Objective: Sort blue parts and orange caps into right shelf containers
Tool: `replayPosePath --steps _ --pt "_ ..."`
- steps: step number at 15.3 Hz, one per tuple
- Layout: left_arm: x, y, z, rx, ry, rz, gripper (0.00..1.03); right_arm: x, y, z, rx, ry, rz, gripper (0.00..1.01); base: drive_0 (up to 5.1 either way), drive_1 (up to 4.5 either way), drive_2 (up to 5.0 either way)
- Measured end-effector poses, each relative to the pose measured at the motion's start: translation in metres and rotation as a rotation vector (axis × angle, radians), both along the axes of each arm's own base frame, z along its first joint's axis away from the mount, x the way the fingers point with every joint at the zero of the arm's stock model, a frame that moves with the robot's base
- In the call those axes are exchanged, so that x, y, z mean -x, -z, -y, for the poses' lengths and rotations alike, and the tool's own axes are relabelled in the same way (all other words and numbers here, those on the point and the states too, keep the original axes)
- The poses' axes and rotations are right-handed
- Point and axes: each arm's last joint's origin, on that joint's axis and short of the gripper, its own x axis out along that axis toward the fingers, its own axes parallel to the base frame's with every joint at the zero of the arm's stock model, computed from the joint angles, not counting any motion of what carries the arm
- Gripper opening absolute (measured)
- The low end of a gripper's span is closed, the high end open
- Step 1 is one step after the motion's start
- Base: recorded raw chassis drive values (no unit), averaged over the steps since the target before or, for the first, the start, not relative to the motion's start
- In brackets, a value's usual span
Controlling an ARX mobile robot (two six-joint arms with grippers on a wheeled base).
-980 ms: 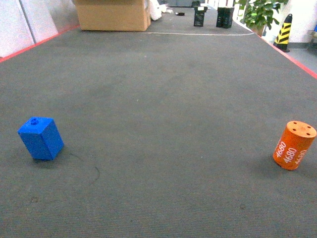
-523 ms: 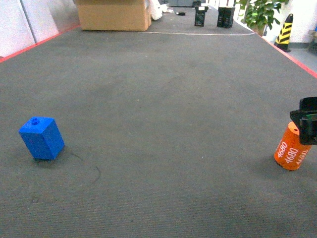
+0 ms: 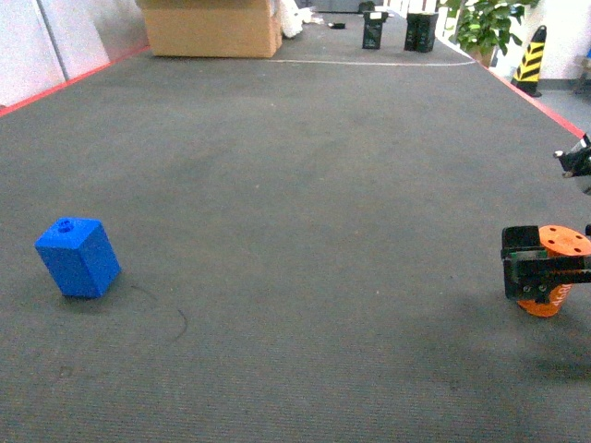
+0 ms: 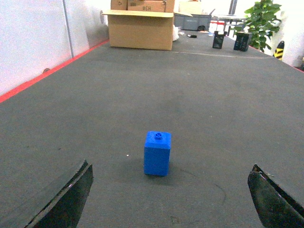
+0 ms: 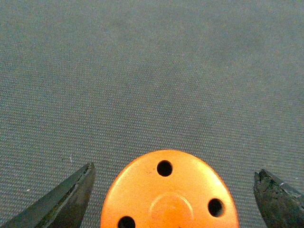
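Between the right gripper's [image 5: 173, 194] spread fingers stands the holed orange cap [image 5: 169, 192]; left gripper [image 4: 171, 192] gapes, ungrasping.

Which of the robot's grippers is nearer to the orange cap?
Right. The right gripper straddles the orange cap, fingers open either side. The left gripper is far across the mat, facing the blue part.

The orange cap [image 5: 169, 195] sits at the bottom of the picture, seen from above. Its flat round top has small dark holes in it. Two black fingers [image 5: 61, 199] show at the bottom corners, one on each side of the cap, with gaps between. The grey bench [image 5: 152, 71] fills the rest.
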Motion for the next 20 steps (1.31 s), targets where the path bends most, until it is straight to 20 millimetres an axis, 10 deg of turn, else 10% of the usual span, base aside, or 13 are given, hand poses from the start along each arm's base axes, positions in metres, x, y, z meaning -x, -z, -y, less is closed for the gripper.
replayPosePath --steps 5,13,15,20 --pt "0.0 0.0 0.0 0.0 0.0 0.0 0.98 -0.009 0.008 -0.001 -0.032 -0.008 0.018 0.46 0.0 0.0 0.0" --pt "-0.001 0.003 0.002 -0.02 -0.055 -0.098 0.98 0.107 -0.024 0.011 -0.004 0.094 0.19 0.43 0.0 0.0 0.0" --pt "-0.095 -0.034 -0.004 0.016 -0.031 -0.238 0.98 0.106 -0.024 0.012 0.005 0.092 0.189 0.43 0.0 0.0 0.0" --pt "-0.177 -0.022 -0.01 0.049 -0.039 -0.415 0.98 0.106 -0.024 0.012 0.007 0.09 0.189 0.43 0.0 0.0 0.0"
